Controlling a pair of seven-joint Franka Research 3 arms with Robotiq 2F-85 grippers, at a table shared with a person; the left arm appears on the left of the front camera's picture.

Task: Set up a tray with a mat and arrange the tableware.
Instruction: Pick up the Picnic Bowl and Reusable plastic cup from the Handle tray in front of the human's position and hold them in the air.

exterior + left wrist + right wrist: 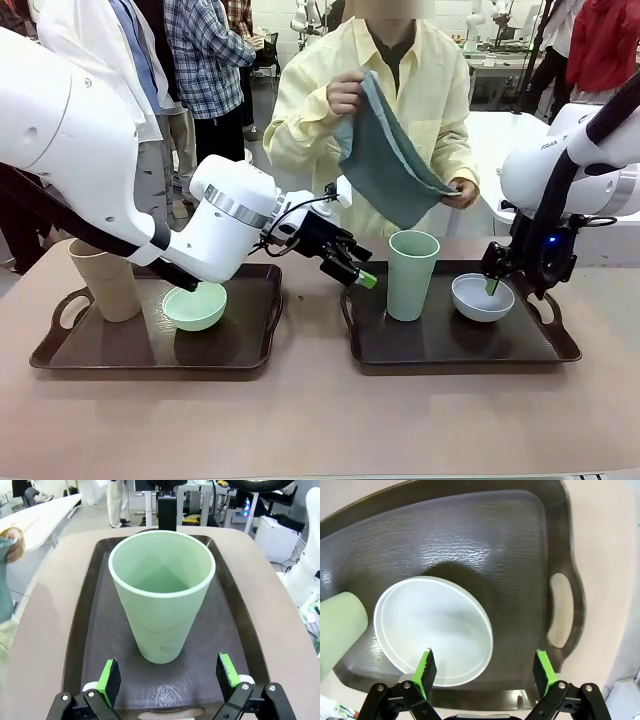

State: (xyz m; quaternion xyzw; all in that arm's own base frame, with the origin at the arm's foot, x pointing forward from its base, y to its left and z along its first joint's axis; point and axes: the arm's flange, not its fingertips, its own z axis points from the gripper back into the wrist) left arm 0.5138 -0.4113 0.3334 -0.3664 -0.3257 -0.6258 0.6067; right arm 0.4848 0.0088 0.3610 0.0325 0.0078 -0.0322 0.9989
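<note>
A: Left tray: tan cup, mint bowl. Left gripper, jaws spread and empty, faces green cup on right tray.
B: Right gripper, also spread, hovers over white bowl. Person holds mat. Next, likely: clear 1 tray for it.

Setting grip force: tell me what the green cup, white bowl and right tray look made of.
Green cup: matte, opaque, thick even rim; probably plastic or a fibre composite.
White bowl: smooth with a soft sheen; plastic or glazed ceramic, unclear which.
Right tray: dark brown, glossy, leather-grain texture, moulded handle holes; likely plastic.
</note>
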